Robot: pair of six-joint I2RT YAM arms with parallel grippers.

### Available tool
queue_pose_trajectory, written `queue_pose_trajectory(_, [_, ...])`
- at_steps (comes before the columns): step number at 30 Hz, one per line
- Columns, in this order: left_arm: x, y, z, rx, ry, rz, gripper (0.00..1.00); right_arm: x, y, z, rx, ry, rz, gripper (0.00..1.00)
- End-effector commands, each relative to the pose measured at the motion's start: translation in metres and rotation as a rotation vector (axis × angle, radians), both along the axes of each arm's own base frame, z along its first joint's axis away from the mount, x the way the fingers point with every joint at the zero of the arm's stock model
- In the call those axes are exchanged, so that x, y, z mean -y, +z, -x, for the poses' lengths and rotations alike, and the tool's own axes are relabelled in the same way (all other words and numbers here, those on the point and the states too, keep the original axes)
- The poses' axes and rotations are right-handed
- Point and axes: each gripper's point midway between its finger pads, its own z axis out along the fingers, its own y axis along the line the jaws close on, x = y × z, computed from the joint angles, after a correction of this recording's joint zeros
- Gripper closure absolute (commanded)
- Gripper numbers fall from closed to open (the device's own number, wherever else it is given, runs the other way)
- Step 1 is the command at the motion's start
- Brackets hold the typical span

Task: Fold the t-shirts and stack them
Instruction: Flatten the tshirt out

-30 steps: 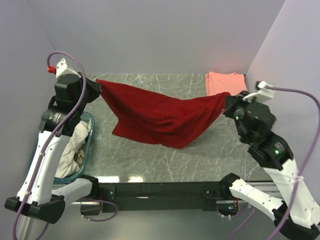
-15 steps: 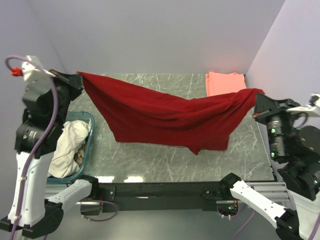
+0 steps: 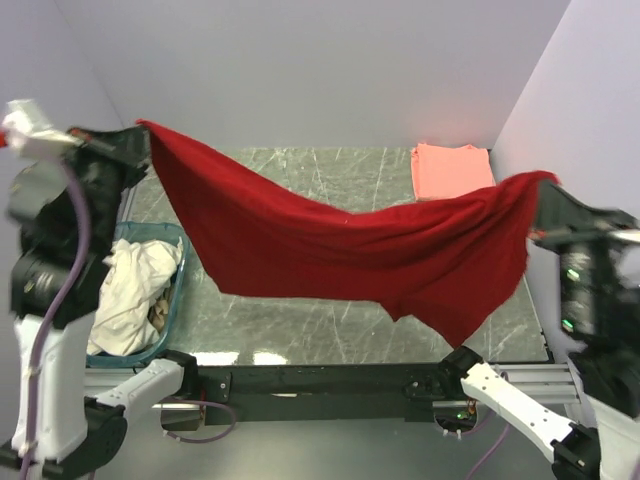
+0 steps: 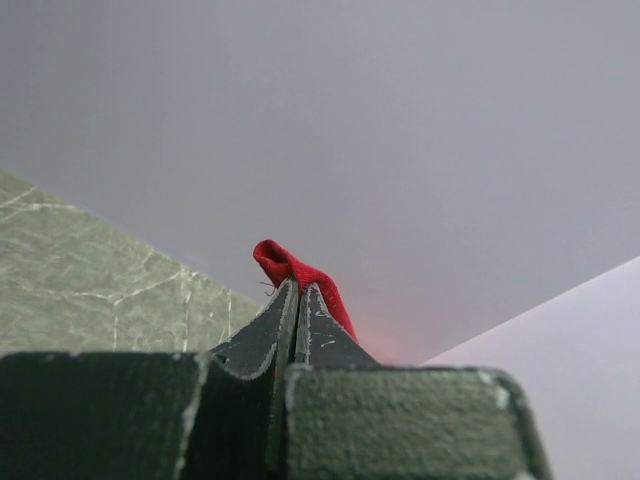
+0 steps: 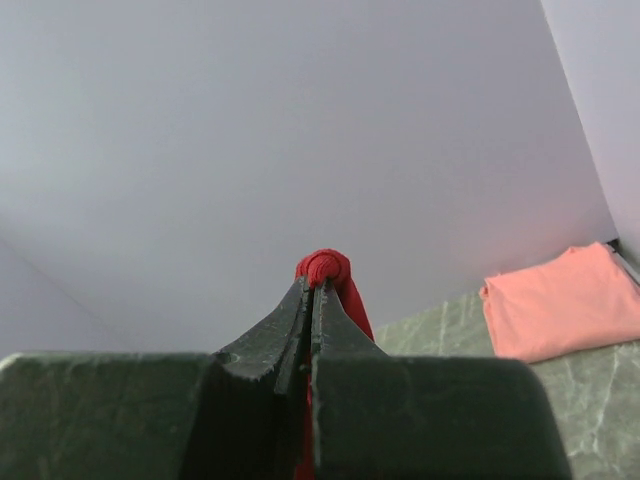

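The deep red t-shirt (image 3: 340,250) hangs stretched in the air above the table, sagging in the middle, its lower right corner drooping lowest. My left gripper (image 3: 143,127) is shut on its upper left corner, and a red tuft (image 4: 290,268) sticks out past the closed jaws. At the right, my right gripper (image 3: 545,180) is shut on the other end; a rolled red edge (image 5: 325,268) shows at its tips. The salmon-pink t-shirt (image 3: 450,168) lies folded at the table's far right corner, also seen as the pink shirt (image 5: 565,300) in the right wrist view.
A teal basket (image 3: 172,300) with pale cloth (image 3: 135,290) in it stands off the table's left edge by the left arm. The green marble table (image 3: 330,320) is walled at the back and right. A black rail (image 3: 320,380) runs along the near edge.
Both arms have risen and swung outward, lifting the red shirt higher above the table and stretching it wider. The pink shirt has not moved.
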Motion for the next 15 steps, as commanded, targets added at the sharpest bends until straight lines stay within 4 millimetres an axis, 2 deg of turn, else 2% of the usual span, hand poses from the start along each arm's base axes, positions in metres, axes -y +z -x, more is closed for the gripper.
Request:
queue_pose_trajectory(1, [0.024, -0.039, -0.063, -0.101, -0.048, -0.048, 0.99, -0.043, -0.027, -0.063, -0.1, 0.005, 0.12, 1.0])
queue_pose_trajectory(2, [0.028, -0.048, -0.075, -0.122, -0.056, -0.055, 1.0, -0.058, -0.043, -0.085, -0.14, 0.013, 0.156, 1.0])
queue_pose_trajectory(4, [0.04, -0.077, -0.11, -0.181, -0.078, -0.07, 0.99, -0.07, -0.06, -0.109, -0.177, 0.008, 0.193, 1.0])
queue_pose_trajectory(5, [0.041, -0.088, -0.122, -0.2, -0.077, -0.073, 0.99, -0.081, -0.076, -0.131, -0.212, 0.008, 0.216, 1.0])
queue_pose_trajectory(6, [0.043, -0.1, -0.134, -0.223, -0.081, -0.076, 1.0, -0.081, -0.083, -0.146, -0.228, 0.015, 0.228, 1.0])
queue_pose_trajectory(7, [0.047, -0.119, -0.158, -0.253, -0.087, -0.074, 1.0, -0.083, -0.091, -0.159, -0.247, 0.028, 0.213, 1.0])
queue_pose_trajectory(8, [0.049, -0.13, -0.17, -0.271, -0.114, -0.073, 1.0, -0.082, -0.097, -0.173, -0.258, 0.03, 0.207, 1.0])
queue_pose_trajectory(9, [0.053, -0.154, -0.192, -0.319, -0.122, -0.078, 1.0, -0.082, -0.118, -0.2, -0.312, 0.05, 0.218, 1.0])
queue_pose_trajectory(11, [0.054, -0.172, -0.216, -0.34, -0.141, -0.085, 1.0, -0.078, -0.133, -0.226, -0.342, 0.071, 0.186, 1.0])
queue_pose_trajectory(12, [0.057, -0.197, -0.237, -0.387, -0.153, -0.101, 1.0, -0.071, -0.16, -0.252, -0.414, 0.078, 0.183, 1.0])
queue_pose_trajectory(13, [0.053, -0.205, -0.248, -0.403, -0.15, -0.099, 1.0, -0.07, -0.171, -0.264, -0.446, 0.094, 0.156, 0.96])
queue_pose_trajectory(14, [0.052, -0.216, -0.256, -0.434, -0.154, -0.099, 1.0, -0.07, -0.192, -0.285, -0.514, 0.113, 0.146, 0.9])
queue_pose_trajectory(15, [0.054, -0.229, -0.27, -0.464, -0.181, -0.09, 0.99, -0.067, -0.202, -0.295, -0.551, 0.128, 0.131, 0.79])
